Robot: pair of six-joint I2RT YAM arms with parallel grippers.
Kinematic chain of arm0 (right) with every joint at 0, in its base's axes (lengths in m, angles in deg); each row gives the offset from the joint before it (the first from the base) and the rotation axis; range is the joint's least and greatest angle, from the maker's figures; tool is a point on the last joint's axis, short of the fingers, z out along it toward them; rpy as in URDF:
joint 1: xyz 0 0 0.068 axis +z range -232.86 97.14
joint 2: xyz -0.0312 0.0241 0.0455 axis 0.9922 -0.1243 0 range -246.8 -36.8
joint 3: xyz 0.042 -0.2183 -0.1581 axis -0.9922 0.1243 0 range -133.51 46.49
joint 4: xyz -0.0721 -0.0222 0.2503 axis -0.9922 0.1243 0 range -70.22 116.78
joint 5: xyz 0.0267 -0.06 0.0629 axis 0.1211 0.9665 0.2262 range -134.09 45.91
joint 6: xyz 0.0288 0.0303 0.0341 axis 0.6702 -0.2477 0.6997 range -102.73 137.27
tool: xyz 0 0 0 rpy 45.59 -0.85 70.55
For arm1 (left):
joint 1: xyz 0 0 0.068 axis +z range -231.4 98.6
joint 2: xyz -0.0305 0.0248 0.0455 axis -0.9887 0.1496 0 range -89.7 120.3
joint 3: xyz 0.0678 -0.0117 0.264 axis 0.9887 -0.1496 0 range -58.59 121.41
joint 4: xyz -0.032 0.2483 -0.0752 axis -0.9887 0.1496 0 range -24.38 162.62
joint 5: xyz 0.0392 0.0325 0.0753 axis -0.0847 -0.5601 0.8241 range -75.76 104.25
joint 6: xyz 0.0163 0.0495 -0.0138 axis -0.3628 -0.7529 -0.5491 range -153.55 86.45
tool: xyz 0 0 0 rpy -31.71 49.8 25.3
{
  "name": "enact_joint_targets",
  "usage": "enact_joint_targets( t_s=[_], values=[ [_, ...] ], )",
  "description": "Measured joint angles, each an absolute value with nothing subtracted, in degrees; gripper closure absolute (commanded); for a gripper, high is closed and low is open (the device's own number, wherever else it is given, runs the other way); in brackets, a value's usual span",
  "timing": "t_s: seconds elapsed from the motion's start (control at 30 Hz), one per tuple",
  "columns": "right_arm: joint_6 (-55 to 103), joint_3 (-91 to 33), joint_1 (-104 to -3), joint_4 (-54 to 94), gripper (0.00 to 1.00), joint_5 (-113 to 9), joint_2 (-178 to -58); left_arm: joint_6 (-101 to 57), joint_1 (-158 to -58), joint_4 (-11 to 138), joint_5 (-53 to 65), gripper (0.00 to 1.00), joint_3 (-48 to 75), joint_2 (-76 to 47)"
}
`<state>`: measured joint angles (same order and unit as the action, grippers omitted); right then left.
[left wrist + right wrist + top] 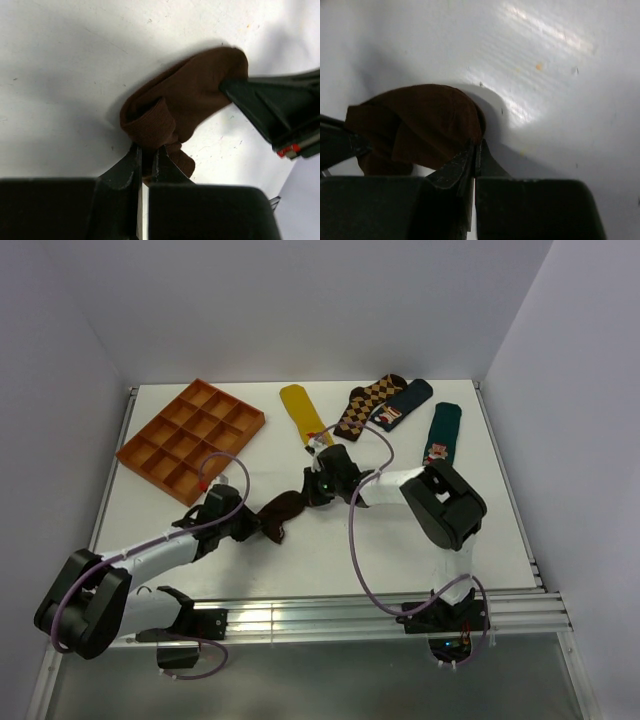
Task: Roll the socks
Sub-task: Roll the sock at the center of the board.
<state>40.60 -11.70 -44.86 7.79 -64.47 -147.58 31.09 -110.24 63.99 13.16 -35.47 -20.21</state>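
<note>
Lying bunched, half-rolled dark brown sock (190,100), left tool (146,150) and right tool (475,147) pinching opposite ends

This is a robotics lab cell: a white table (300,565) stands boxed in by plain pale walls (300,310), an aluminium rail (330,612) runs along the table's near edge (purple cables (353,550) loop above it), and a left arm (150,555) and a right arm (445,505) are bolted there.

Clamped: left gripper (146,152), right gripper (475,149)
</note>
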Motion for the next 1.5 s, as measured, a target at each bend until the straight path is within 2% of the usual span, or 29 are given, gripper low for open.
enact_joint_targets(
  t_s=[0.27,0.37,0.4,0.53,0.7,0.9,1.1,1.5],
  values=[
    [46.0,-4.2,-44.3,7.3,1.00,-60.4,-141.5,24.8,-110.1,73.5,12.4,1.00,-28.7,-17.5],
    [46.7,-4.1,-44.3,7.2,0.89,-59.7,-141.4,22.6,-109.9,74.7,11.9,1.00,-27.2,-16.1],
    [46.8,-4.1,-44.3,7.2,0.79,-59.6,-141.4,22.2,-109.9,74.8,11.6,1.00,-26.9,-15.7],
    [46.2,-4.1,-44.3,7.7,0.56,-58.5,-140.1,21.3,-109.4,74.4,10.1,1.00,-26.4,-14.0],
    [43.2,-3.7,-42.2,9.0,0.47,-54.4,-133.3,21.1,-109.2,74.3,8.7,1.00,-24.6,-11.6],
    [33.6,-2.6,-31.4,4.3,0.35,-50.2,-126.5,20.7,-109.2,74.8,8.1,1.00,-23.3,-10.2],
    [23.6,0.3,-22.9,1.9,0.32,-45.3,-127.3,20.7,-109.2,75.0,8.1,1.00,-23.2,-10.2],
    [13.6,0.0,-18.1,0.1,0.31,-36.3,-135.6,20.8,-109.1,74.5,7.7,1.00,-23.5,-10.3]
  ],
)
